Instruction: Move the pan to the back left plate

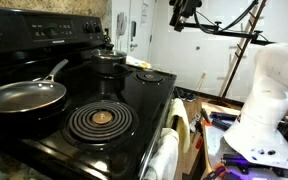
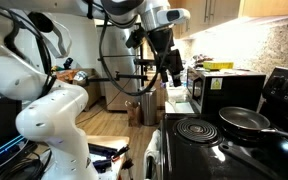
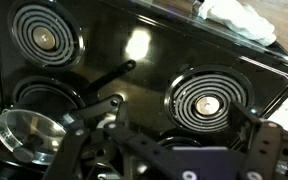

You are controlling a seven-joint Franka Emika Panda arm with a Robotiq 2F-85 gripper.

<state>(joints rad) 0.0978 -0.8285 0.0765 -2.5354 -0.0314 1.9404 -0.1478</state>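
The pan (image 1: pixel 24 97) is wide and shallow with a dark inside and a slim silvery handle. It sits on the back left burner and also shows in an exterior view (image 2: pixel 242 120). My gripper (image 1: pixel 184 12) hangs high above the stove, far from the pan, open and empty (image 2: pixel 169 68). In the wrist view its fingers (image 3: pixel 169 150) are spread wide over the cooktop, and I cannot pick out the pan there with certainty. A smaller, taller dark pot (image 1: pixel 109 62) stands on the burner beside the pan.
A bare coil burner (image 1: pixel 99 120) lies next to the pan, and it also shows in the wrist view (image 3: pixel 209 103). Another coil (image 3: pixel 44 38) is bare. A dark long handle (image 3: pixel 109 78) and a glass lid (image 3: pixel 29 135) show below. A towel (image 1: pixel 169 150) hangs at the stove front.
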